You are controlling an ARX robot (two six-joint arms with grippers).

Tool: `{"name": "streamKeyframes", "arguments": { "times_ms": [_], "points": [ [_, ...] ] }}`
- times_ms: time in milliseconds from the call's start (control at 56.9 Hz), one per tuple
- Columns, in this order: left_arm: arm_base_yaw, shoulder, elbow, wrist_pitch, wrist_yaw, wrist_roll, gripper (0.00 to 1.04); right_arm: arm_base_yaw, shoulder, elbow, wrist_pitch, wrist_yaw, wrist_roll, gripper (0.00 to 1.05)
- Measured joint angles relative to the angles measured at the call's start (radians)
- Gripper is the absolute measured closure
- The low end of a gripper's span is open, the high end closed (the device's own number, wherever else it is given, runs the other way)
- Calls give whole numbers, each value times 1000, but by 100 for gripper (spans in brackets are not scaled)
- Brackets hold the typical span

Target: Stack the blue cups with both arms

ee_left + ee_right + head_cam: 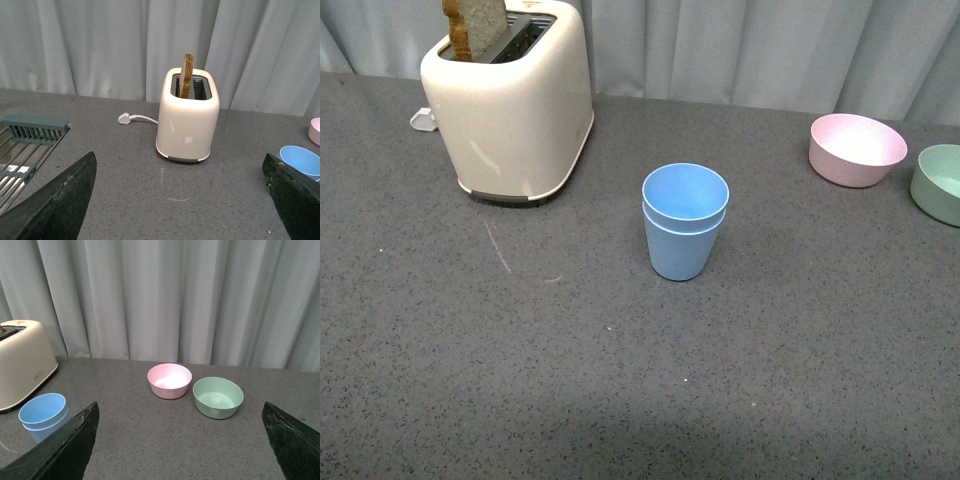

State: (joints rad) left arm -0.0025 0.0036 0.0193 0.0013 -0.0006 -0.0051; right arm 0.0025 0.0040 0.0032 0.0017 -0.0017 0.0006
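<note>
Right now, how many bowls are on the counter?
2. The pink bowl sits at the far right of the counter, and the pale green bowl is just right of it, cut off by the front view's edge. The right wrist view shows both whole and empty; no others are visible.

blue cups (pixel 685 222), nested, upright, mid-table

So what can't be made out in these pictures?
- Lower blue cup: its inside is hidden by the upper cup, front view.
- Pale green bowl: cut by the frame edge, front view.
- Toaster slots: cut off, right wrist view.
- Both arms: absent from front view; wrist views show only finger edges.
</note>
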Motion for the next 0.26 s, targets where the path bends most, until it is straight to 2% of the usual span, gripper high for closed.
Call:
{"name": "streamKeyframes", "arguments": {
  "times_ms": [264],
  "points": [
    [0,0,0,0,0,0,7,0,0,0,0,0,0,10]
  ]
}}
